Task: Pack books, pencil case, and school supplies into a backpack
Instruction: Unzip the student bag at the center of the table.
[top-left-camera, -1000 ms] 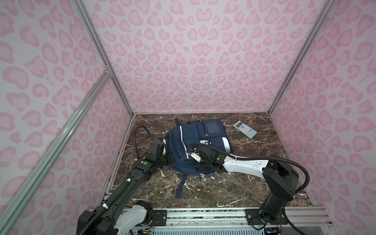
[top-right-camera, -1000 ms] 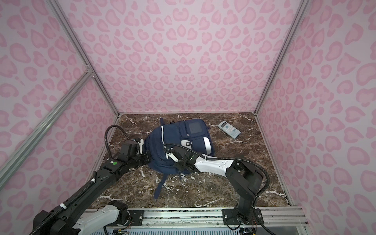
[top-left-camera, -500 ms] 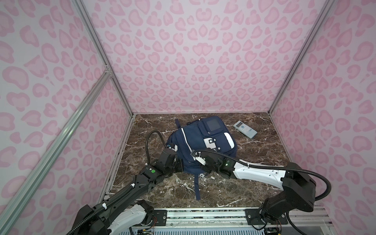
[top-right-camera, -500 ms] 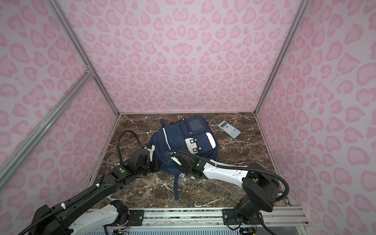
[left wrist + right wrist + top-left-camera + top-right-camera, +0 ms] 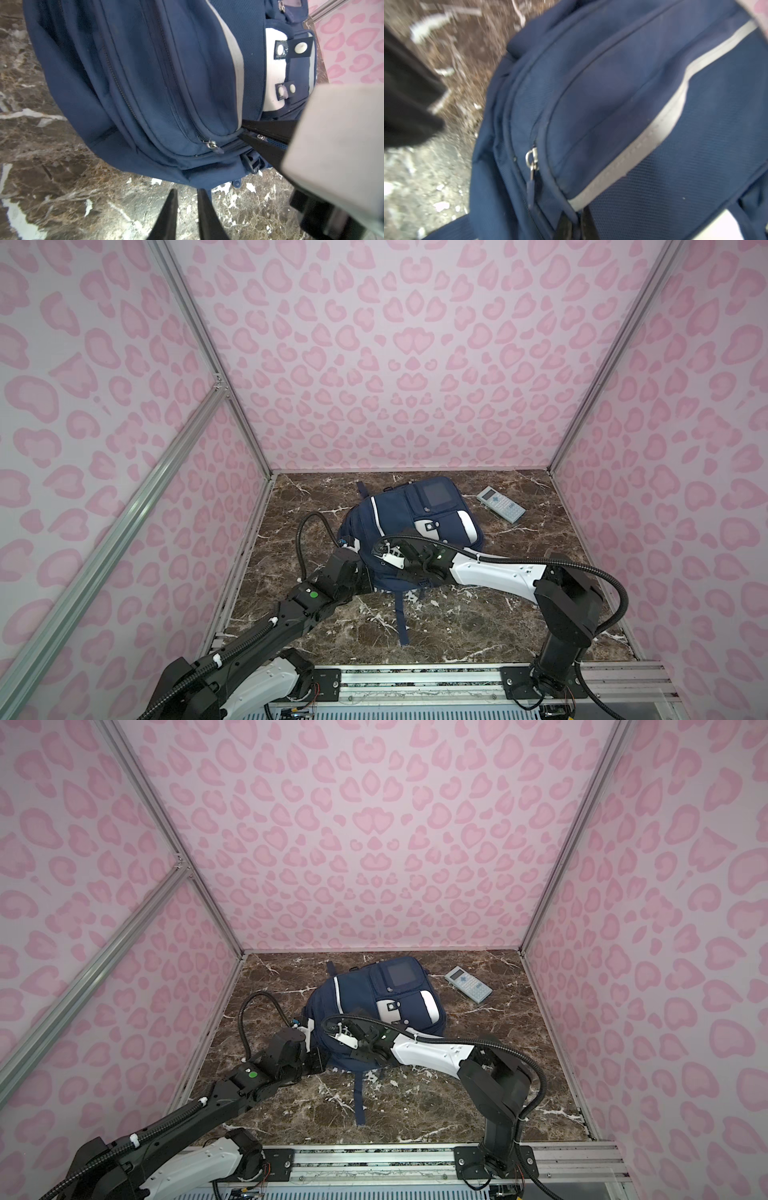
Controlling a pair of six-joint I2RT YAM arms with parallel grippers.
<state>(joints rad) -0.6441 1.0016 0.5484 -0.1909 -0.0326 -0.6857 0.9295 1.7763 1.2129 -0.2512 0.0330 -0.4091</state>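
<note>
the left hand [image 5: 187, 192] hangs released, its two dark fingers [image 5: 168, 209] parted over bare marble desk [image 5: 457, 622] just short of the backpack's near edge, touching nothing. the navy backpack [image 5: 399, 514] lies flat on the middle of the desk, front pockets up, with white and grey patches and a grey stripe; one strap [image 5: 402, 622] trails toward the rail. a metal zipper pull [image 5: 66, 145] sits on its near seam. the right hand [image 5: 244, 129] is clenched on the backpack fabric at a zipper seam on the near side. to the right, well apart from the bag, the pale calculator [image 5: 500, 504] lies on the desk near the back corner; its key print is too small to read.
</note>
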